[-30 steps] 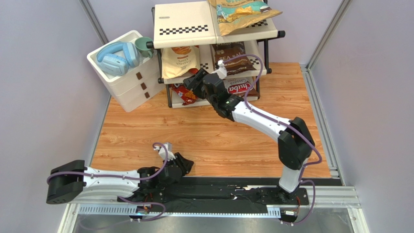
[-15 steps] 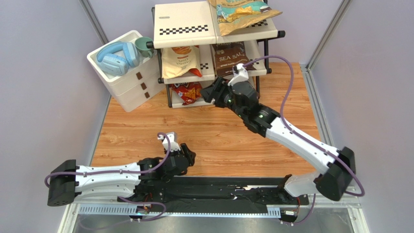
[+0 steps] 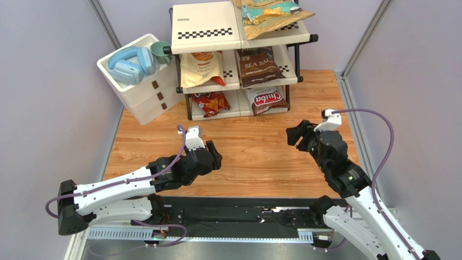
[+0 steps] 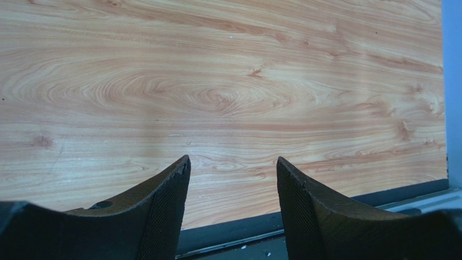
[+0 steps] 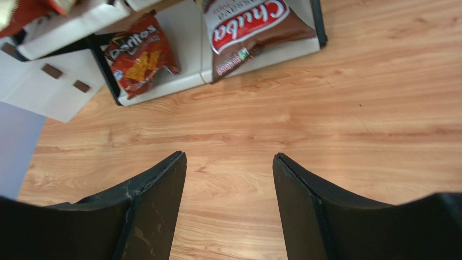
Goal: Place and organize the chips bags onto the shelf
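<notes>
Five bags (image 3: pixel 261 65) lie on the shelf (image 3: pixel 206 24). The left end effector (image 4: pixel 233 162) and right end effector (image 5: pixel 229 157) hover spread, empty, above the table (image 3: pixel 255 157).

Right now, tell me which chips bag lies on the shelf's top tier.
The tan-and-teal bag, on the right half of the shelf's top. The cream and Sea Salt bags lie on the middle tier, Doritos and Chuba on the bottom one.
</notes>
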Available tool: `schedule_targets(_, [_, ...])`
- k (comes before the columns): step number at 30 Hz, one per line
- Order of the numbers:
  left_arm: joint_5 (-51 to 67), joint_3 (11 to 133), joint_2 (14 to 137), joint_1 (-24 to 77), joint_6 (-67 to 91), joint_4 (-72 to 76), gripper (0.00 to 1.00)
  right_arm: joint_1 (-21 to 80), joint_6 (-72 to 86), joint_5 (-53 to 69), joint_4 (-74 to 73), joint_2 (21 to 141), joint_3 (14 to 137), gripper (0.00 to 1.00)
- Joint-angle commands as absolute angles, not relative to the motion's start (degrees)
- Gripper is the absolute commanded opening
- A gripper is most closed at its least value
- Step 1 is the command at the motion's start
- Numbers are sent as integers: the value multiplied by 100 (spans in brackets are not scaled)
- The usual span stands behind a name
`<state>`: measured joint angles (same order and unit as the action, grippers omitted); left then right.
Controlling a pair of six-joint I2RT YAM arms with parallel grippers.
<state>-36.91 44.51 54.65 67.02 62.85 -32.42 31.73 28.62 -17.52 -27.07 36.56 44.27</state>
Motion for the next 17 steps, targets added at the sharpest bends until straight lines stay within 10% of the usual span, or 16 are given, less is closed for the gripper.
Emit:
schedule_targets(1, [-3297,4377,5151,6574,6091,-3305,66,2918,3005,-1592,-3331,3551,4219,66])
schedule_targets(17, [-2883,3990,5028,6574,6284,-3164,63,2865,3990,-1363,-3130,3700,3815,66])
